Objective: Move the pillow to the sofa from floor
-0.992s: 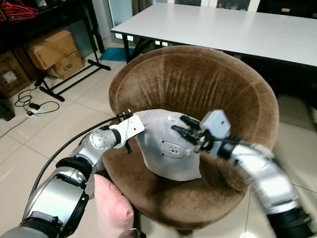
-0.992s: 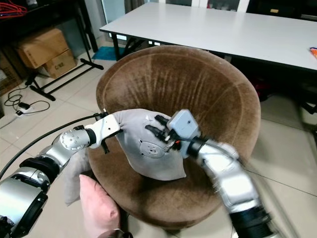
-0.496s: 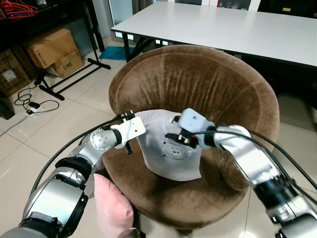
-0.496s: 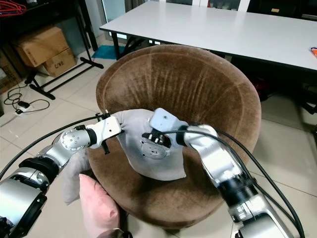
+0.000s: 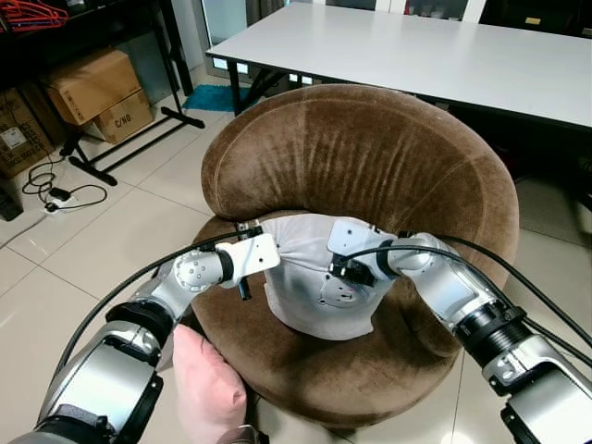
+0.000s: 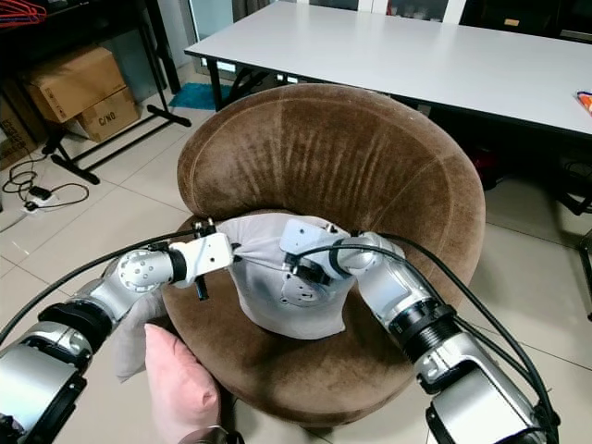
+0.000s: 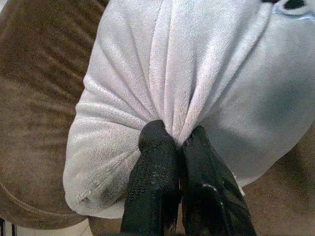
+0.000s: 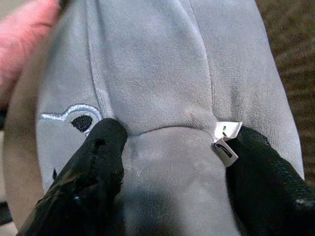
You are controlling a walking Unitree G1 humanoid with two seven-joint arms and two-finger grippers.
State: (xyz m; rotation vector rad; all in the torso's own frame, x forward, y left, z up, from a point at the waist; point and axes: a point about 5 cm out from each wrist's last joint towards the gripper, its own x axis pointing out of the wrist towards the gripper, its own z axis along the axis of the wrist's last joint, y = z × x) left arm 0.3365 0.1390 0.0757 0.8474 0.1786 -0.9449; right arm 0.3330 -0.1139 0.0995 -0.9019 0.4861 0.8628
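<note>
— Where's the pillow (image 5: 314,268) sitting?

— On the seat of the brown round sofa (image 5: 370,157), leaning up toward its back. I read its long axis as running from about 9 across to 3 in the head views. It's pale grey plush, with a stitched face patch low on the front and a small white label (image 8: 225,140) at a seam; I can't read the print on it.

— And the grippers?

— My left gripper (image 7: 179,142) is pinched tight on a bunched fold at the pillow's 9 o'clock edge. My right gripper (image 8: 172,142) has its fingers (image 8: 96,157) spread apart and pressed against the plush, straddling a bulge near the label.

— Anything around it?

— A pink cushion (image 5: 208,388) on the floor at 7. Cardboard boxes (image 5: 97,92) at 10, one marked "C/NO". A white counter (image 5: 416,46) stands behind the sofa at 12.
</note>
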